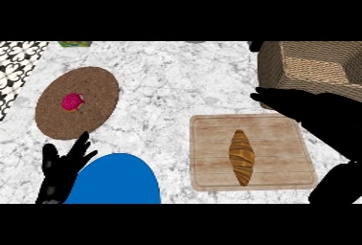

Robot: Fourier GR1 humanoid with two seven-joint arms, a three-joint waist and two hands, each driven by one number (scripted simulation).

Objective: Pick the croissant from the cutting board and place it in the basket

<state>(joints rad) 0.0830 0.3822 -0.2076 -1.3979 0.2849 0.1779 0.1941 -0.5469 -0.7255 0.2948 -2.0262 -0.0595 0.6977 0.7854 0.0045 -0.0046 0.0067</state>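
Observation:
A golden-brown croissant lies lengthwise in the middle of the wooden cutting board at the lower right of the counter. The woven basket stands at the upper right corner. My right hand hovers between the board's far right corner and the basket, fingers stretched out to the left, holding nothing and apart from the croissant. My left hand rests open at the lower left, fingers up.
A round brown mat at the left carries a pink-red item. A blue plate sits at the bottom edge beside the left hand. A patterned tile strip runs along the left edge.

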